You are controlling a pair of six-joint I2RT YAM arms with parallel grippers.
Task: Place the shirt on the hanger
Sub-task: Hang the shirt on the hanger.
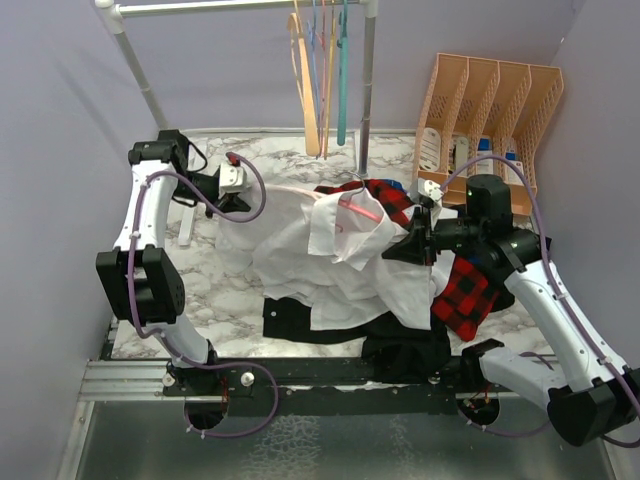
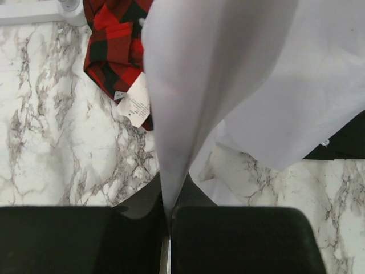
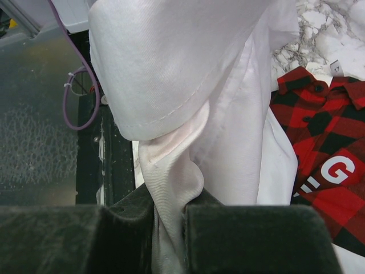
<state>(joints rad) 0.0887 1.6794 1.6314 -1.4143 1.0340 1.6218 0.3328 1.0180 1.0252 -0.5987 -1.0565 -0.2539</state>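
The white shirt (image 1: 330, 255) hangs bunched between my two grippers over the marble table. In the top view my left gripper (image 1: 238, 207) is at the shirt's left edge. The left wrist view shows that gripper (image 2: 170, 201) shut on a thin fold of the white fabric (image 2: 188, 85). My right gripper (image 1: 416, 245) is at the shirt's right side. In the right wrist view it (image 3: 170, 198) is shut on a thick twisted bunch of the shirt (image 3: 171, 165). The thin pink hanger (image 1: 362, 211) shows as a line across the top of the shirt, partly buried in cloth.
A red-and-black plaid shirt (image 1: 466, 296) lies under my right arm. A black garment (image 1: 300, 322) lies at the near table edge. Behind stand a rack pole (image 1: 366, 90) with hanging hangers (image 1: 318, 80) and an orange file organizer (image 1: 490, 100).
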